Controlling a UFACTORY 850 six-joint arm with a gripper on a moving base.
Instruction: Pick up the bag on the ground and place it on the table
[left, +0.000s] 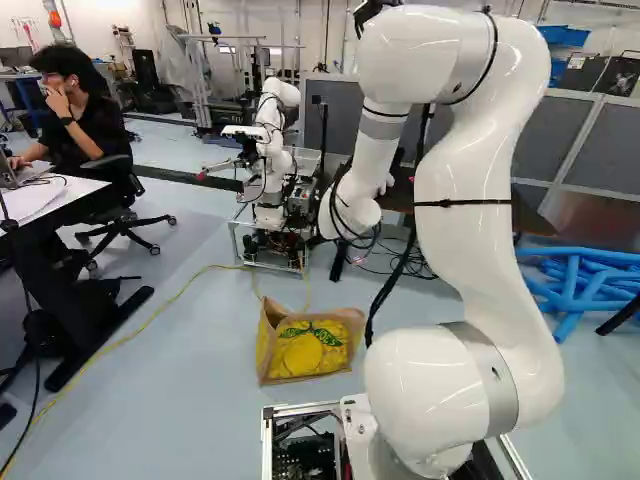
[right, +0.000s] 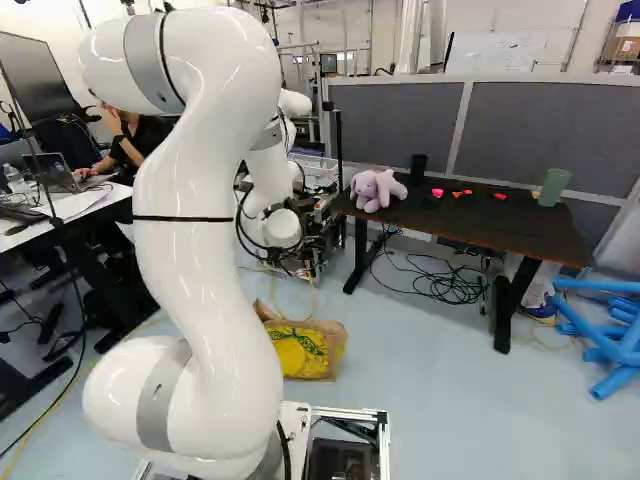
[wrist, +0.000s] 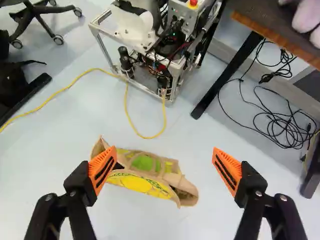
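The bag (wrist: 137, 184) lies on the floor (wrist: 50, 170) ahead of my jaws, which stand wide apart and hold nothing, with a yellow cable (wrist: 145, 137) beyond it and the dark surface (right: 460, 226) farther off, bearing a purple stuffed toy (right: 374, 190)

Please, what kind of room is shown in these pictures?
It is probably a robotics lab or workshop. Another robot, a white arm on a metal frame, stands ahead; a yellow cable runs across the floor; and a desk holds a laptop.
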